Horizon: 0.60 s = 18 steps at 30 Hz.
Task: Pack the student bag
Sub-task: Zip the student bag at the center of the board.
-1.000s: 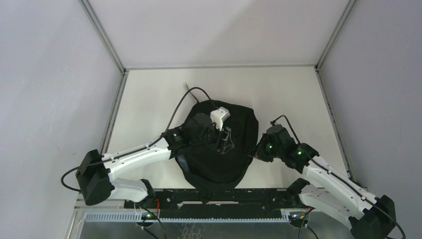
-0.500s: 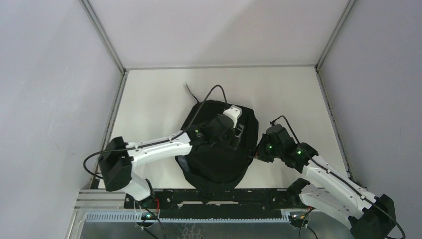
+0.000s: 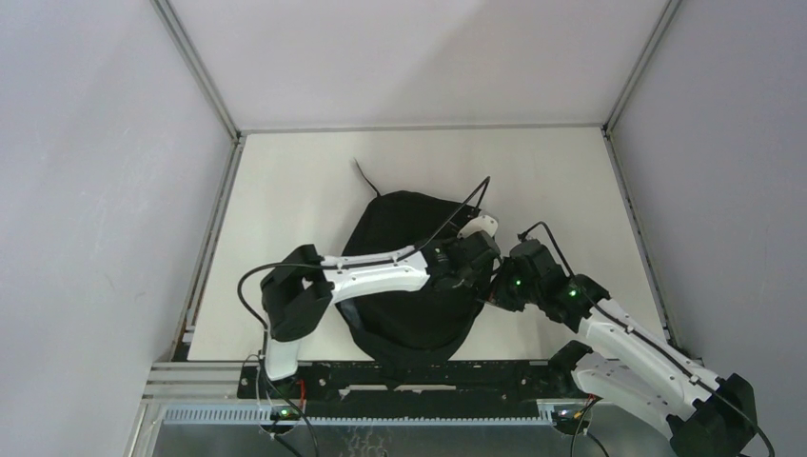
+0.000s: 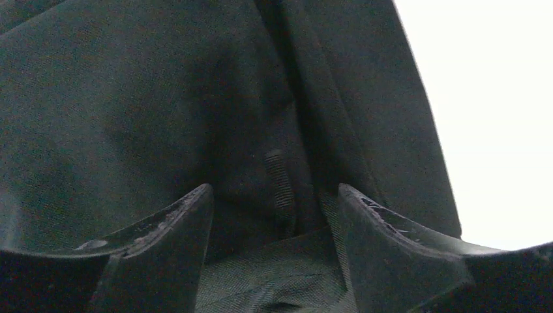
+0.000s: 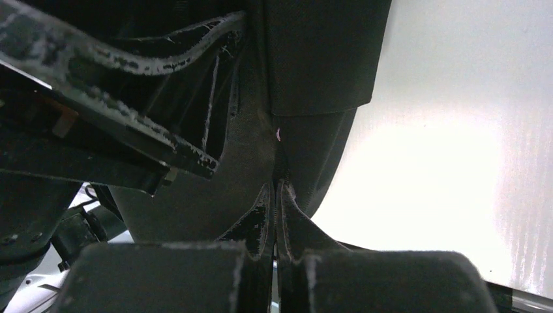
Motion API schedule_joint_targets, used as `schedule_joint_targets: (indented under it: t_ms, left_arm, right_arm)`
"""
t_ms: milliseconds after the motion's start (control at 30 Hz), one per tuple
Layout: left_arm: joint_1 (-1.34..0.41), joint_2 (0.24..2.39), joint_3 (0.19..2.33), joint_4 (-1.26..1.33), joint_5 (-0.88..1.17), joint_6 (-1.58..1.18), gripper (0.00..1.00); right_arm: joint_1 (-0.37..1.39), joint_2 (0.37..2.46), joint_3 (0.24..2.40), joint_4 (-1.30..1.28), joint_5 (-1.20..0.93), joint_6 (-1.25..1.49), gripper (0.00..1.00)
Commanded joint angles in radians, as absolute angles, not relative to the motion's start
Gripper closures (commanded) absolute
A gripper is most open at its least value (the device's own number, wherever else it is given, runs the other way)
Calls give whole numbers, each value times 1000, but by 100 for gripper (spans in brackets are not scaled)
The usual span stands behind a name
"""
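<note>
The student bag (image 3: 409, 286) is a big soft black backpack lying flat mid-table. My left gripper (image 3: 479, 271) reaches across it to its right edge. In the left wrist view it is open (image 4: 274, 195), empty, close over the bag fabric (image 4: 130, 98), with a ribbed strap (image 4: 280, 182) between the fingers. My right gripper (image 3: 488, 291) sits at the bag's right edge. In the right wrist view it is shut (image 5: 277, 192) on a thin fold of the bag (image 5: 319, 59). The left gripper's fingers (image 5: 130, 85) show just above it. No books are visible.
The white table (image 3: 561, 181) lies right of and behind the bag, and shows in both wrist views (image 4: 495, 98) (image 5: 456, 130). A thin black strap end (image 3: 362, 173) pokes out behind the bag. Grey walls enclose three sides. A black rail (image 3: 409, 373) runs along the near edge.
My left arm has swung right across the bag, from its middle to its right edge, close to the right gripper. The right arm and the bag have stayed put.
</note>
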<state>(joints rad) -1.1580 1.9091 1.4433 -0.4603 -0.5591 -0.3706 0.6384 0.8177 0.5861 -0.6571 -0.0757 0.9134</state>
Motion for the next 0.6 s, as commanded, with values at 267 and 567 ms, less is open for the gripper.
schedule_joint_targets:
  t_ms: [267,567]
  left_arm:
    - [-1107,1877,1533,-473,-568,-354,100]
    - [-950,1805,1565,-415,-329,-411,100]
  right_arm:
    - [627,787,561,-641,-85,904,100]
    - [695,747,554,-623,-144,949,100]
